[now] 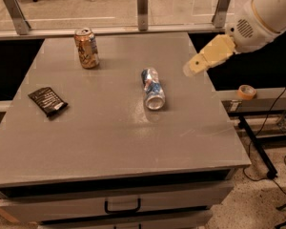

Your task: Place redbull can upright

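The redbull can [152, 88] lies on its side near the middle of the grey table [109, 142], its silver end facing the front edge. My gripper [194, 67] hangs above the table's right edge, to the right of the can and a little behind it, apart from it. It holds nothing that I can see.
A gold-brown can [86, 47] stands upright at the back left. A black packet [47, 100] lies flat at the left. A glass railing runs behind the table. A tape roll [247, 91] sits on a ledge to the right. A drawer handle [122, 206] is below the front edge.
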Robot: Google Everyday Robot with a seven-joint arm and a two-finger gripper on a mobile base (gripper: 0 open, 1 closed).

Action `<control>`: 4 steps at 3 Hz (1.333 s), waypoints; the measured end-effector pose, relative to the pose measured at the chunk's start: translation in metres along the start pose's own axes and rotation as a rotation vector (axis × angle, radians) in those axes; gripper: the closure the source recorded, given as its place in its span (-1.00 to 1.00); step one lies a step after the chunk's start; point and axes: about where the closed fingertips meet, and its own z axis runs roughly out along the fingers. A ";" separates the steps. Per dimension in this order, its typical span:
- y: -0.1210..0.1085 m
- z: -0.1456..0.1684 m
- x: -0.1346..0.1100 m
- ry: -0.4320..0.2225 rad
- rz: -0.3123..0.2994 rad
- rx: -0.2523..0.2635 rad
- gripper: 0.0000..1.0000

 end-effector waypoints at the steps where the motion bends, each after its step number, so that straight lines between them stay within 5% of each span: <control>1: 0.000 0.004 0.000 0.002 0.066 -0.006 -1.00; 2: 0.001 0.008 -0.004 0.008 0.118 -0.001 -1.00; 4: 0.012 0.044 -0.021 0.082 0.354 0.034 -1.00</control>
